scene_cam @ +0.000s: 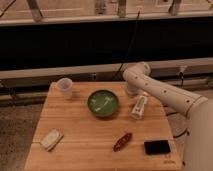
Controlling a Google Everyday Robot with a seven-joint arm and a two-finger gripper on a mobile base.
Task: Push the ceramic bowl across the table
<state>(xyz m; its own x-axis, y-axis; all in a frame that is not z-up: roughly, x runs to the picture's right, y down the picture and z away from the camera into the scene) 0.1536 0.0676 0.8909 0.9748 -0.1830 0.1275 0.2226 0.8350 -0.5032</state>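
Dark-green glazed ceramic bowl [103,103] on light-wood counter [85,150]; white gripper [138,111] just right of it; the two are apart.

The ceramic bowl [103,103] is glazed dark green, with pale whitish streaks inside. The bench [85,150] is light honey-coloured wood with visible plank grain. The loose item [137,111], at 3 o'clock from the bowl, is creamy white with faint darker markings. The robot arm [165,92] is plain white. At 10 o'clock from the bowl, 1 cup [65,87] is translucent whitish. At 7 o'clock lies a pale off-white packet [51,139], at 5 o'clock a reddish-brown item [122,141], and farther toward 4 o'clock a flat black rectangle [157,147]. At 12 o'clock, beyond the bench, runs a wide black band [60,45].
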